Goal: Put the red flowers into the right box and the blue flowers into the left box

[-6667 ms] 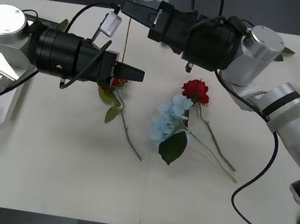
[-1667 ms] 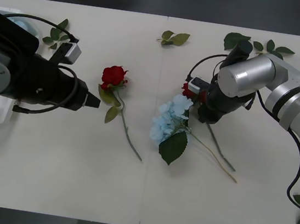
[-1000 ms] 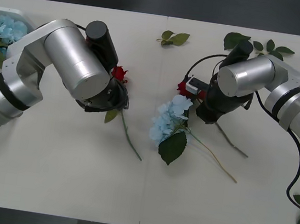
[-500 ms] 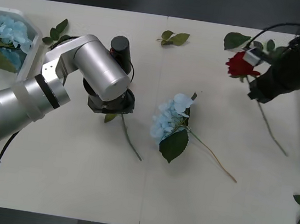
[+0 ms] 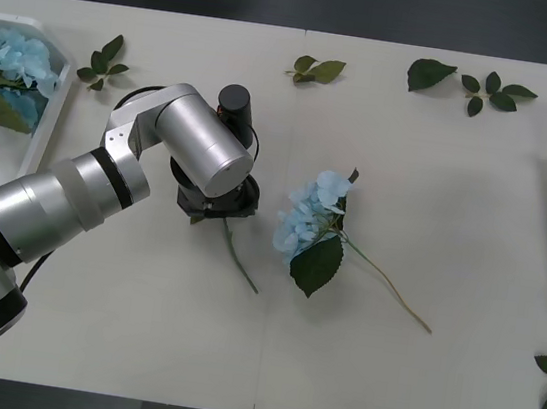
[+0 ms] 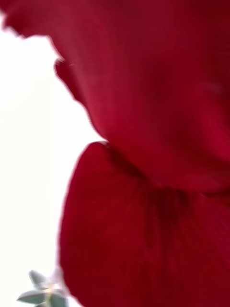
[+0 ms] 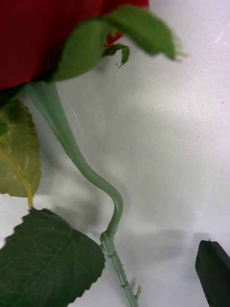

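Hovering arm: left gripper [image 5: 216, 200], set directly over the red flower [image 7: 43, 38] on the counter [image 5: 381, 380].
Fingers [image 7: 213, 271]: judged apart, nothing clamped.
Stem [image 5: 241, 261]: laid toward the robot's right.

pale table [image 5: 262, 364] — dark floor [image 5: 430, 13] (beyond)

White table [image 5: 135, 338], blue flower [image 5: 308, 219], leaf sprigs [image 5: 317, 68]

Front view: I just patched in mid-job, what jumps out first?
The left arm stretches over the table's middle, its hand down on a red rose whose stem pokes out beneath it. Just right of it a blue flower lies loose on the table. In the right wrist view, red petals sit right against the lens.
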Available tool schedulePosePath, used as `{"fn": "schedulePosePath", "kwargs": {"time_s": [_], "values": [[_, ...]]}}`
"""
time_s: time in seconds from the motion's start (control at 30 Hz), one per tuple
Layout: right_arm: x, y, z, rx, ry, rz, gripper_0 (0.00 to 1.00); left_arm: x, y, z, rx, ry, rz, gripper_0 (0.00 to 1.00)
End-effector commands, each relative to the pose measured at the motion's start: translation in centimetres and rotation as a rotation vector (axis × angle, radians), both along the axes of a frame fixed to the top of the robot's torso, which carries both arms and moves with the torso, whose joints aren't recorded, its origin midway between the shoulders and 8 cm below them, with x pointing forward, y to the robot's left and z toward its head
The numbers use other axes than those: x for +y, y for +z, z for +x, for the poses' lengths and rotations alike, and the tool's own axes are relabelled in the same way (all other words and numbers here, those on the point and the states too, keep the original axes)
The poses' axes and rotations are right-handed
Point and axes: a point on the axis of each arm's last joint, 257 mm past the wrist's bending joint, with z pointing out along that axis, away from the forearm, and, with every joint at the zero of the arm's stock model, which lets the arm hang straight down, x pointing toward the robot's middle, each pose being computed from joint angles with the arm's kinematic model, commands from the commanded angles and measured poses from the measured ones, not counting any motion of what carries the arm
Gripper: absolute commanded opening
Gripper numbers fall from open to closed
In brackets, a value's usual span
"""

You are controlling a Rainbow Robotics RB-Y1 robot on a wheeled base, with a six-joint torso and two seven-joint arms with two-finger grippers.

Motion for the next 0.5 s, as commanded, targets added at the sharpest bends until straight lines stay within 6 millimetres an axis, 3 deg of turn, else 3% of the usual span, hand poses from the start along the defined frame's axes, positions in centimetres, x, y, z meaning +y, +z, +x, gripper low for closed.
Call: {"fn": "schedulePosePath", "kwargs": {"time_s": [0.03,0.13,0.23,0.5], "values": [[-5.6,1.8,0.1,-0.062,-0.097,-0.075,0.00,-0.7,1.1,1.0,-0.031,-0.028,0.005,0.95],[-9.2,1.4,0.6,-0.114,-0.135,-0.168,0.00,-0.6,0.8,0.9,-0.024,-0.023,0.008,0.92],[-10.9,0.8,1.5,-0.160,-0.142,-0.233,0.00,-0.6,0.5,0.8,-0.021,-0.025,0.009,0.91],[-14.8,-1.3,1.5,-0.185,-0.201,-0.337,0.00,-0.6,0.3,0.7,-0.017,-0.030,0.016,0.86]]}}
